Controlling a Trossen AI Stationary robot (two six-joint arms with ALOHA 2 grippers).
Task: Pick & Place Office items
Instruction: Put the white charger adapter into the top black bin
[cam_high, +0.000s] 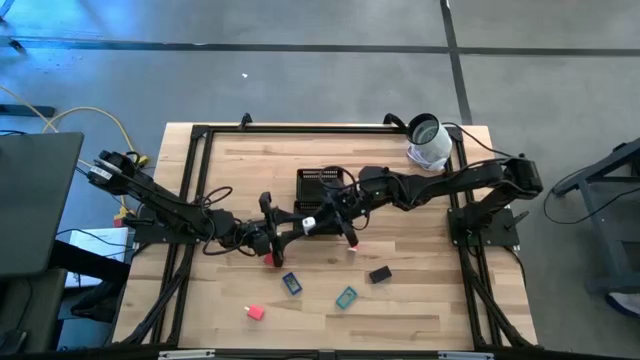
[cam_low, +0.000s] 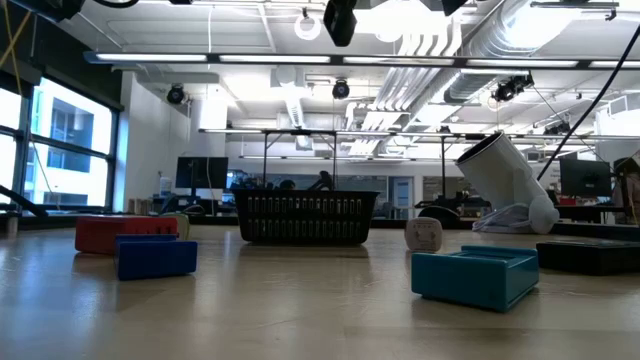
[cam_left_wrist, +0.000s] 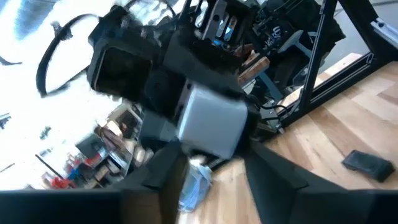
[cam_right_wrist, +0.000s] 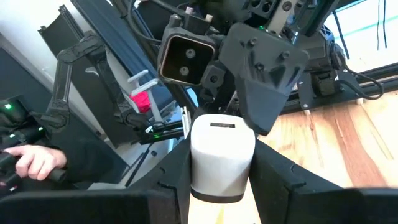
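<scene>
Both grippers meet above the middle of the table, just on the near side of the black mesh tray (cam_high: 320, 184). Between them is a small white block (cam_high: 310, 223), lifted off the table. My right gripper (cam_right_wrist: 222, 186) is shut on it. My left gripper (cam_left_wrist: 214, 177) faces it from the table's left, its fingers apart on either side of the block (cam_left_wrist: 211, 124). Lying flat on the wood are a red piece (cam_high: 270, 259), a blue one (cam_high: 291, 284), a teal one (cam_high: 346, 297), a black one (cam_high: 379, 274), another red one (cam_high: 254, 312) and a small red-and-white one (cam_high: 352, 250). My right gripper pinches the white block (cam_right_wrist: 221, 155) between its two fingers (cam_right_wrist: 177, 171), coming level from the table's right. The block is clear of the table. My left gripper has its fingers (cam_left_wrist: 163, 171) beside the block's end; whether they touch it I cannot tell.
A white-and-grey roll-shaped object (cam_high: 428, 141) leans at the table's far right corner. In the low view the tray (cam_low: 305, 215) stands behind the blue (cam_low: 157, 256), red (cam_low: 120, 232) and teal (cam_low: 475, 275) pieces. A black frame (cam_high: 195, 200) runs around the table. A person's hand (cam_right_wrist: 31, 160) shows beyond the table.
</scene>
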